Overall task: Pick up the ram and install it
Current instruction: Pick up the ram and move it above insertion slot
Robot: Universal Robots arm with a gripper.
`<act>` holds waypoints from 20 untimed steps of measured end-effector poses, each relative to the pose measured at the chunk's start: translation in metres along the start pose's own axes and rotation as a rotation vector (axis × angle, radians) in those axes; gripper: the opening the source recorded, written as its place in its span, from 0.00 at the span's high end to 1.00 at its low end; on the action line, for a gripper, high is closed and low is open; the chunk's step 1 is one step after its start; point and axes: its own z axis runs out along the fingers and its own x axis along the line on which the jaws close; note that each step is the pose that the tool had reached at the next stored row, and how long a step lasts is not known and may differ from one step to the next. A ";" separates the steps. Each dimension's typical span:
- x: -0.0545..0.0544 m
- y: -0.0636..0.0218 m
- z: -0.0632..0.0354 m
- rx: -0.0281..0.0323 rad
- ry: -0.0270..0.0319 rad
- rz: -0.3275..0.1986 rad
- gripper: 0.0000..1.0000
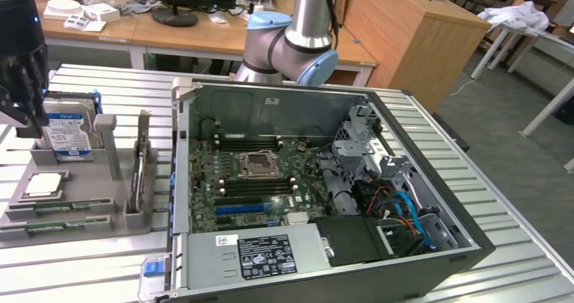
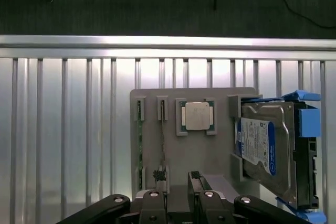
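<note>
Hovering empty with its fingers partly open, the end effector [image 2: 176,179] points down over one end of the grey holder [image 2: 210,156] on the slatted tabletop [image 2: 68,129]. The ram [image 2: 163,140] sits on edge in a holder slot beside the processor chip [image 2: 197,115], one end passing beneath a fingertip [image 2: 159,174]. The arm's blue-capped joint [image 1: 289,44] stands behind the open computer case [image 1: 314,182]. The ram is a long, thin green strip.
</note>
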 end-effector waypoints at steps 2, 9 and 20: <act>0.000 -0.0002 0.0036 0.0001 -0.0001 0.000 0.70; 0.000 -0.0005 0.0132 0.0000 -0.0001 0.000 0.70; 0.001 -0.0010 0.0233 0.0006 -0.0006 0.000 0.70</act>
